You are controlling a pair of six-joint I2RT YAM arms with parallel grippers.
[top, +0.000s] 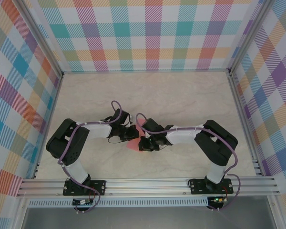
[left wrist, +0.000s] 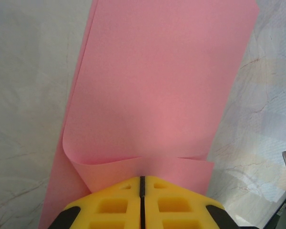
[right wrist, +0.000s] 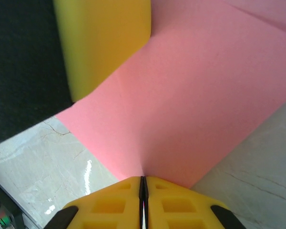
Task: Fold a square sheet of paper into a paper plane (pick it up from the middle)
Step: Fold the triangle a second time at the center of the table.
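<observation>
At the centre of the worktop (top: 190,95), between the two arms, you have the square sheet of paper (left wrist: 157,95) held from both sides. The left claw (left wrist: 142,186) is fully clenched, with no gap between its yellow pads, and it grips the near end of the sheet where the paper is doubled over. That bend is a soft curl, open at the left, not a pressed crease. A thin strip of the lower layer shows beyond the upper layer along the left side, so the layers are not exactly matched. The right claw (right wrist: 143,183) is likewise clamped tight on an edge of the sheet, and a faint ridge runs up the paper from the pinch. A yellow pad (right wrist: 105,43), judged to be the left claw's, sits against the sheet just beyond. Whether the sheet rests wholly on the worktop cannot be told. The step in hand is judged to be the first centre fold. To do it well, square the two layers edge to edge before any pressing. Move both arms together so the thin paper neither buckles nor tears between the pinches. Then bring the curl down flat and run it into a sharp crease. Do not release either grip until the fold is pinned.
</observation>
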